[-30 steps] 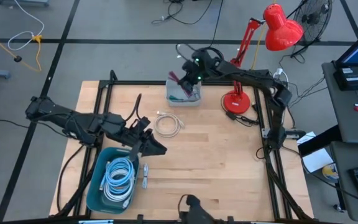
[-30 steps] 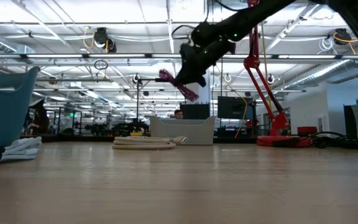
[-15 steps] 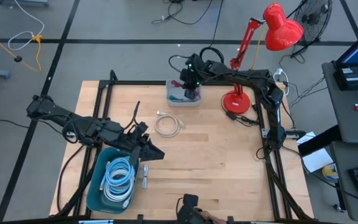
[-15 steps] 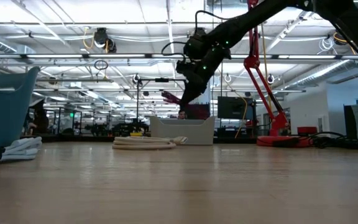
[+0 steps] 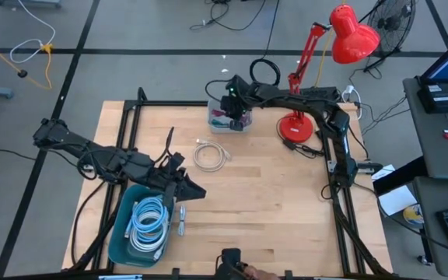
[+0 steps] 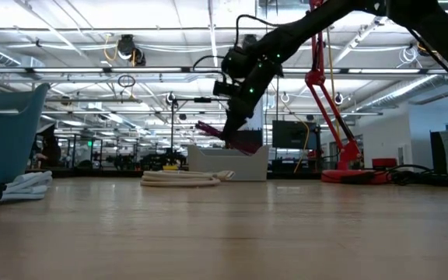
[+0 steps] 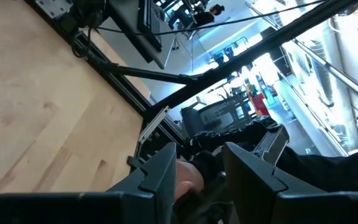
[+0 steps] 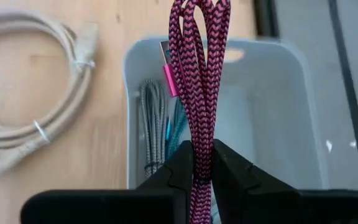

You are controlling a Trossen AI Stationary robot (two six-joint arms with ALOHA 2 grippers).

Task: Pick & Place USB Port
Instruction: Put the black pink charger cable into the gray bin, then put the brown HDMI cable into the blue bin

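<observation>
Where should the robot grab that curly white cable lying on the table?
Probably from straight above, pinching one side of the white cable coil. It lies flat on the table as an open ring, so one finger can go inside the loop and one outside, near its tie.

A: What do the arms look like?
B: Both are matte black, built of slim jointed links. A green light glows just behind the right end effector [image 5: 225, 110], and a black cable loops behind it.
A: And the left end effector [image 5: 195, 189]?
B: Two dark, angular, blunt-tipped fingers [image 7: 160, 171].
</observation>
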